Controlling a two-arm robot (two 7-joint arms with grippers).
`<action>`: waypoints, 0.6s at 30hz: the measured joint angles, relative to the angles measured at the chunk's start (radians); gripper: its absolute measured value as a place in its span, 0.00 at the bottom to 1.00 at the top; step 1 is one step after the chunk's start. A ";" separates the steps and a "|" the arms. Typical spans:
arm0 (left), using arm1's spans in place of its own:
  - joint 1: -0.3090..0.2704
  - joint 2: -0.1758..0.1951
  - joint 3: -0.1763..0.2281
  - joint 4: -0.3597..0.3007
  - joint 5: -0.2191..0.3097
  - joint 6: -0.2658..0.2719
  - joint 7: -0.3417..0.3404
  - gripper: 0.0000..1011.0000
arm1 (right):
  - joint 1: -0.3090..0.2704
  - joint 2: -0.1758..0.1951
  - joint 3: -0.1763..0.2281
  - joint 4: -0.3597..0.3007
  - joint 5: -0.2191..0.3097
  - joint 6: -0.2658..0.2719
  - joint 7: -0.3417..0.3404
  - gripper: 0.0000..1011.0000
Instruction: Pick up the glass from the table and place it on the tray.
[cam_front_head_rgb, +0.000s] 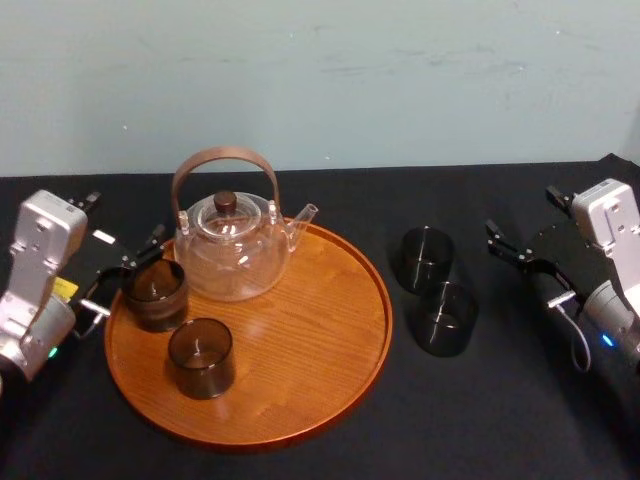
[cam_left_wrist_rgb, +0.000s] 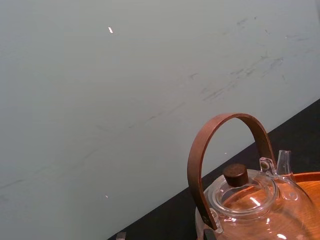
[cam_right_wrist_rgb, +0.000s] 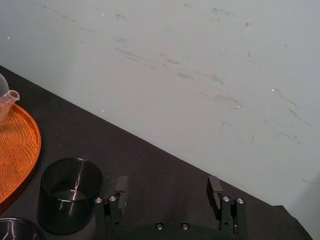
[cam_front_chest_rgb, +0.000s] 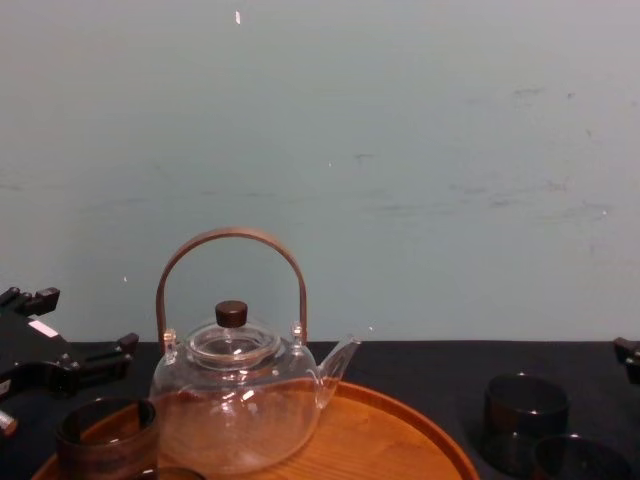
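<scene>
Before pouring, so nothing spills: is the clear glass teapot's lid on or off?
On: the dark-knobbed glass lid sits in the top of the clear glass teapot.

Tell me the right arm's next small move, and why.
Likely ease the right gripper toward the far glass until its open fingers straddle it. That glass and a near glass stand on the table, off the tray, and the gripper is beside them, touching neither. The left gripper sits open at the tray's left edge.
</scene>
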 joint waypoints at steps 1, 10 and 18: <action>0.000 0.000 0.000 0.000 0.000 0.000 0.000 0.99 | 0.000 0.000 0.000 0.000 0.000 0.000 0.000 0.99; 0.000 0.000 0.000 0.000 0.000 0.000 0.000 0.99 | 0.000 0.000 0.000 0.000 0.000 0.000 0.000 0.99; 0.000 0.000 0.000 0.000 0.000 0.000 0.000 0.99 | 0.000 0.000 0.000 0.000 0.000 0.000 0.000 0.99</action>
